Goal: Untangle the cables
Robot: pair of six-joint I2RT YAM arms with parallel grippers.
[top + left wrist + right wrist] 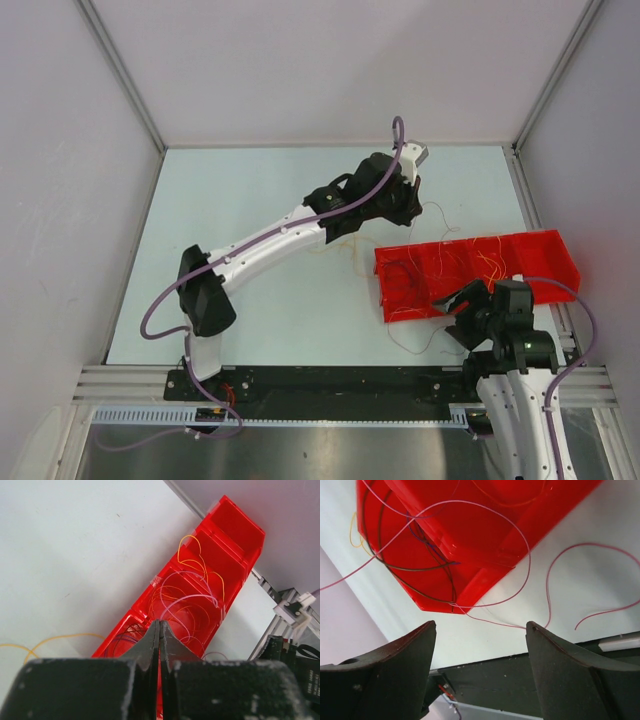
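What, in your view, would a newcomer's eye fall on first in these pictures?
The bright red tray at the right of the table stands out at once, with thin cables looping through its compartments and trailing over its edge onto the table. Next come the two arms: the left hand, shut, points along the tray from its left end, and the right hand hangs open by its near corner.

A lab test cell: plain white walls (330, 70), aluminium frame rails (120, 383), pale tabletop (250, 190).
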